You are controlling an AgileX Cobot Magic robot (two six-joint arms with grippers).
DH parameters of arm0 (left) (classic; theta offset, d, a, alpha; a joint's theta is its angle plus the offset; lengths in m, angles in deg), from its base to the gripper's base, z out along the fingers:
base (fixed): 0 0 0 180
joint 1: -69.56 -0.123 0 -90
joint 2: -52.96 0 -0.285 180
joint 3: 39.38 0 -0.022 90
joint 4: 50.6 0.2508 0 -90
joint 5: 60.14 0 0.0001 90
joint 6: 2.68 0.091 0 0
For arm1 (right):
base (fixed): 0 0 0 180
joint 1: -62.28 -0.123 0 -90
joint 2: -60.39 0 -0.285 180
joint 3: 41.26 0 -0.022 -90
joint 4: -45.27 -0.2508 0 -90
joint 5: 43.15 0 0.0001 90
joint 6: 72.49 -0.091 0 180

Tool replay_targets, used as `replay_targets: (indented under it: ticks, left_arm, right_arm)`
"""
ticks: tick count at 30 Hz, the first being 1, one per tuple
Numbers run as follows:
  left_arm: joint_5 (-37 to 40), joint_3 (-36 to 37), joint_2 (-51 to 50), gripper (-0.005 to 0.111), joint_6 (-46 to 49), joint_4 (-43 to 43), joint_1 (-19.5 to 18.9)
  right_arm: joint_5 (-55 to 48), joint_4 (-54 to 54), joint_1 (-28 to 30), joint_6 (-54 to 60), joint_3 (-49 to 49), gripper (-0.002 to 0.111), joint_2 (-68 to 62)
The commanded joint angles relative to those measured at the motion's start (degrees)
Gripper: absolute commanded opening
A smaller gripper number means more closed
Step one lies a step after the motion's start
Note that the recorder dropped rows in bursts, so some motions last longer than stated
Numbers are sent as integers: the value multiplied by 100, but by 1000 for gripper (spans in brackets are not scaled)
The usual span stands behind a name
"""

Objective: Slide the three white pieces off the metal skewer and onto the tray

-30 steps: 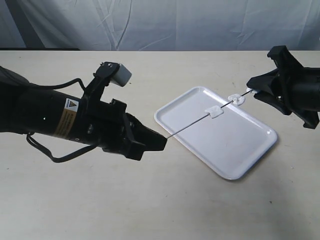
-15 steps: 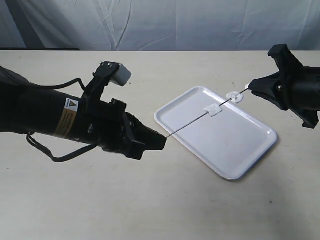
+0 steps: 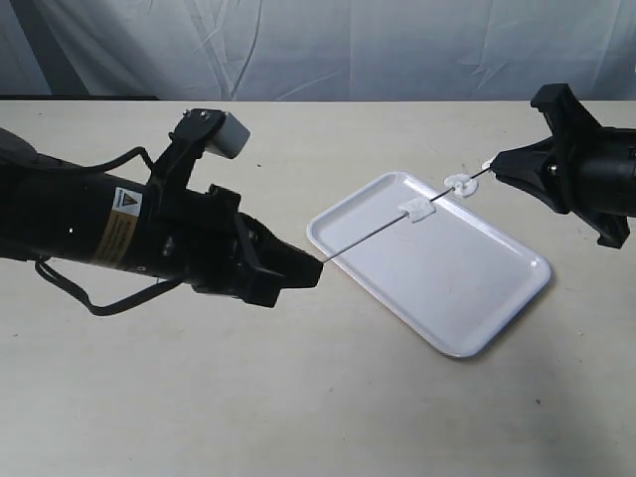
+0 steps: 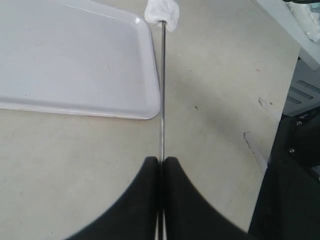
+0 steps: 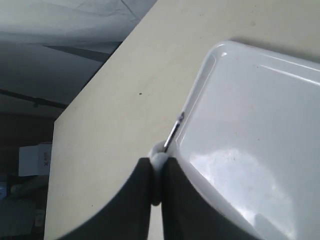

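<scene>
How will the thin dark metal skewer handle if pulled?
Probably stiff: the thin dark metal skewer spans straight, without sag, from the left tool to the right tool, shut on a small white piece. Likely slippery: its shaft looks smooth and shiny. Likely light, being so thin.

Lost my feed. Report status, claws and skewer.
Left claw shut on metal skewer. Right claw shut on end white piece. Two white pieces threaded mid-skewer, none on tray. No obstruction seen.

Pale beige table (image 3: 298, 417), smooth and matte; lying flat on it, right of centre and askew, white tray (image 3: 467, 293).
</scene>
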Motion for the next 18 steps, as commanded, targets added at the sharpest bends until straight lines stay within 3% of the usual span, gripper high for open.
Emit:
replay_targets:
  ticks: [1,8,18]
  left_arm:
    - [40,222,59,0,-83,61,-15]
    - [206,796,128,0,83,61,-15]
    - [475,848,256,0,16,61,-15]
  right_arm:
    - [207,-103,25,152,-76,-1,-18]
    - [365,-103,25,165,-297,-1,-18]
    - [665,-103,25,254,-297,-1,-18]
